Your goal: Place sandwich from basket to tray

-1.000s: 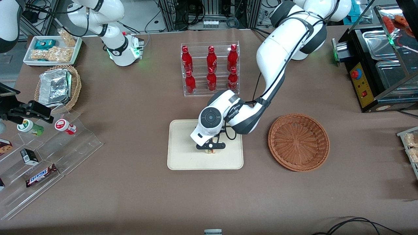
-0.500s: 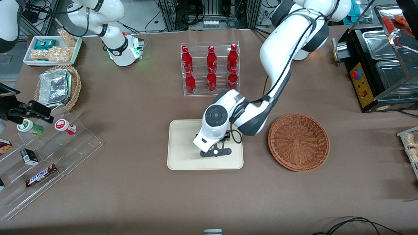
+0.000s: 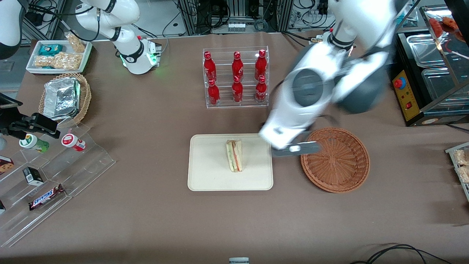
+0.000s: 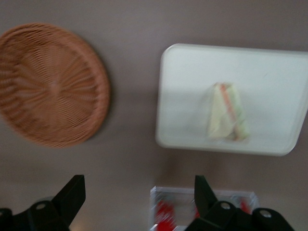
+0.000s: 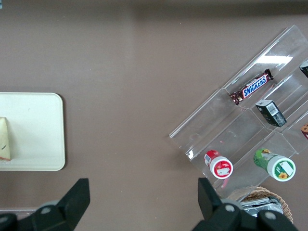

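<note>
The sandwich (image 3: pixel 235 155) lies flat on the cream tray (image 3: pixel 205 172), near its middle, with nothing holding it. It also shows in the left wrist view (image 4: pixel 227 118) on the tray (image 4: pixel 192 96), and its edge shows in the right wrist view (image 5: pixel 4 139). The reddish-brown basket (image 3: pixel 335 159) beside the tray is empty; it shows in the left wrist view too (image 4: pixel 50 91). My left gripper (image 3: pixel 296 149) is open and empty, raised high above the table over the gap between tray and basket (image 4: pixel 138 187).
A clear rack of red bottles (image 3: pixel 236 77) stands farther from the front camera than the tray. Toward the parked arm's end are a clear stepped shelf with snacks (image 3: pixel 47 172), a tan basket of foil containers (image 3: pixel 64 97) and a white snack tray (image 3: pixel 58 55). A black appliance (image 3: pixel 425 73) stands at the working arm's end.
The gripper has let go of the sandwich on the tray, risen and swung toward the basket. The sandwich now lies uncovered on the tray.
</note>
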Motion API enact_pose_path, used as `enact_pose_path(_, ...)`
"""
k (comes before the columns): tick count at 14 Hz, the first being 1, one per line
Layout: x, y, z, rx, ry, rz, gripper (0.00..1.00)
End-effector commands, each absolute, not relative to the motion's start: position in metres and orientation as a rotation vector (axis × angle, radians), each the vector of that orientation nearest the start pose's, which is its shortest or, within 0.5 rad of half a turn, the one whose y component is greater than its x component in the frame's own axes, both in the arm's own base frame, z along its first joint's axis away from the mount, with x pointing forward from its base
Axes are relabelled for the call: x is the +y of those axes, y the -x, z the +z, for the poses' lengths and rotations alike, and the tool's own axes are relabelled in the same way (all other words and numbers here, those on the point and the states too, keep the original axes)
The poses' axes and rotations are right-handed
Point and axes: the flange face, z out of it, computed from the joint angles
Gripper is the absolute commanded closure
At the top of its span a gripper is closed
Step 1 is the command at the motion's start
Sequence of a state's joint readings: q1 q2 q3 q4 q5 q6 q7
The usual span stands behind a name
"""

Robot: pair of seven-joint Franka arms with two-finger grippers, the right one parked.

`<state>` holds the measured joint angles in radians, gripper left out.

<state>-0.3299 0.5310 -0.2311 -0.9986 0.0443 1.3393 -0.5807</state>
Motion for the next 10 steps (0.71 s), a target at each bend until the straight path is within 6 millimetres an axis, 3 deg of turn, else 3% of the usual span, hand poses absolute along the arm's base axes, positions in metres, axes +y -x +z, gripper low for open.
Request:
enact_pose_path(1,-0.206,-0.582,0.58,-0.016,3.086,0.428,0.0)
enact_pose_path(3,-0.145,-0.578,0.597,-0.119,3.071,0.423,0.0)
enact_pose_path(6,-0.088,-0.561,0.606,-0.246,3.005,0.405,0.0)
enact_pose_path(8,-0.057,-0.549,0.606,-0.261,3.006,0.422,0.0)
enact_pose_path(10,-0.047,-0.543,0.607,-0.197,3.025,0.434,0.0)
